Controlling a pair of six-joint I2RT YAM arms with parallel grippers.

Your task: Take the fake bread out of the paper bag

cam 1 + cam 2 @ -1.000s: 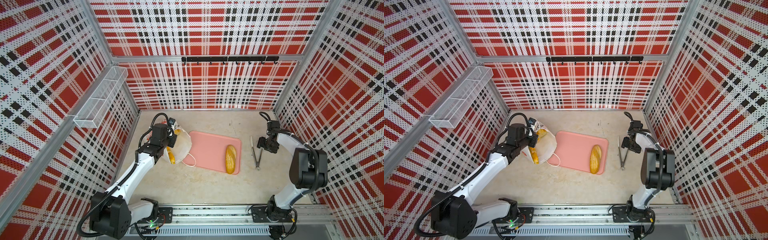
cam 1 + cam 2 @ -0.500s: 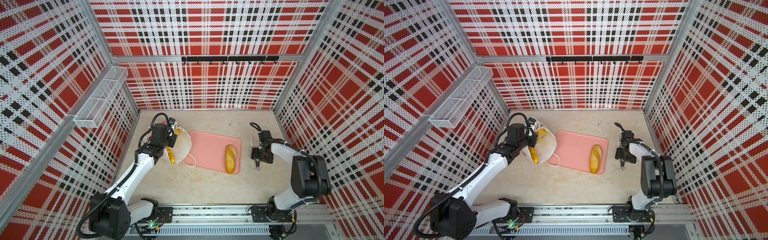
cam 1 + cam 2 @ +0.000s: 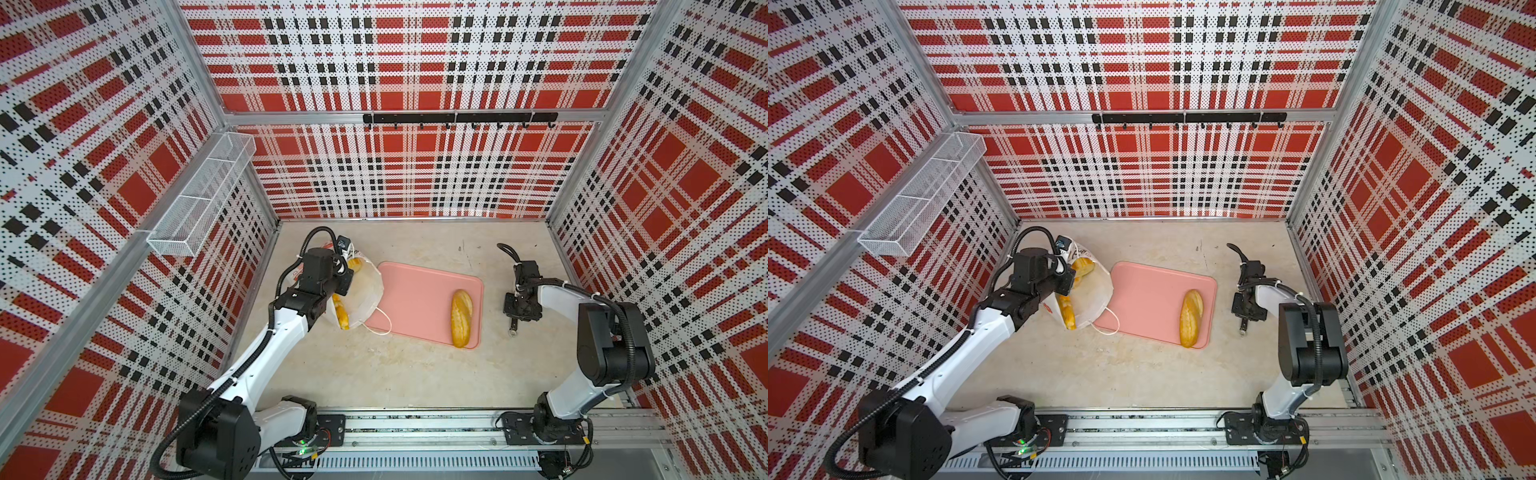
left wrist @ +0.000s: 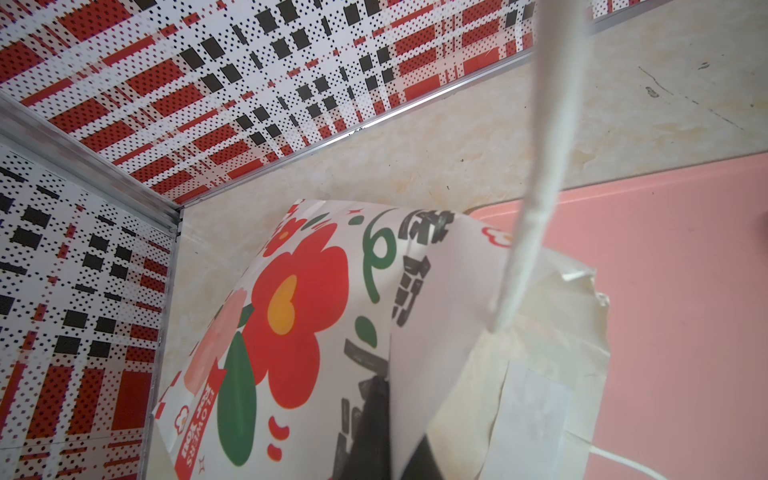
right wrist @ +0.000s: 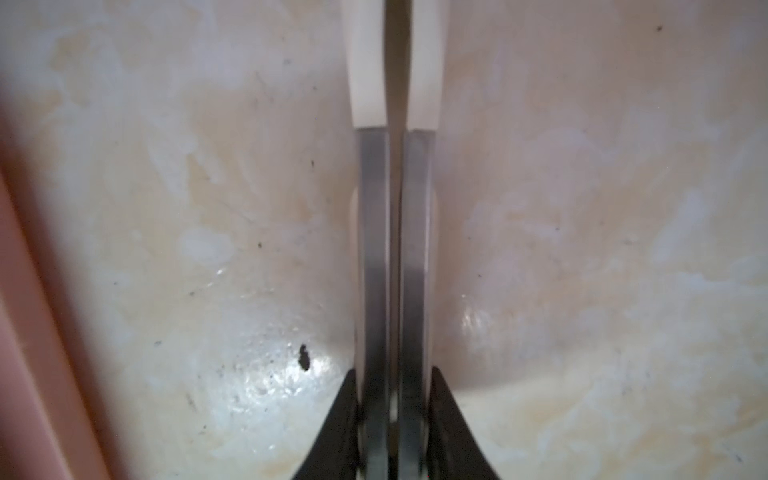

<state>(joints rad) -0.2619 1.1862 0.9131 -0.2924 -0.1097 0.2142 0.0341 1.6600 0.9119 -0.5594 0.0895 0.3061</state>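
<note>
The paper bag [image 3: 368, 291] [image 3: 1096, 293], white with red flowers [image 4: 299, 307], lies tilted at the left of the table, its mouth toward the pink tray [image 3: 415, 291]. My left gripper [image 4: 395, 440] is shut on the bag's rim, one dark finger on each side of the paper. Fake bread shows inside the mouth: a long loaf [image 3: 341, 313] and a rounder one [image 3: 357, 264]. Another loaf [image 3: 461, 318] [image 3: 1190, 318] lies on the tray. My right gripper [image 5: 395, 386] [image 3: 515, 309] is shut on metal tongs [image 5: 374, 249] lying on the table to the right of the tray.
A white cord handle [image 4: 540, 166] hangs across the left wrist view; another handle [image 3: 380, 328] lies on the tray's edge. A wire basket [image 3: 199, 199] hangs on the left wall and a black hook rail [image 3: 457, 118] on the back wall.
My right gripper moved from the back right toward the front, came down over the tongs and shut on them. The left gripper and the bag have stayed still.
</note>
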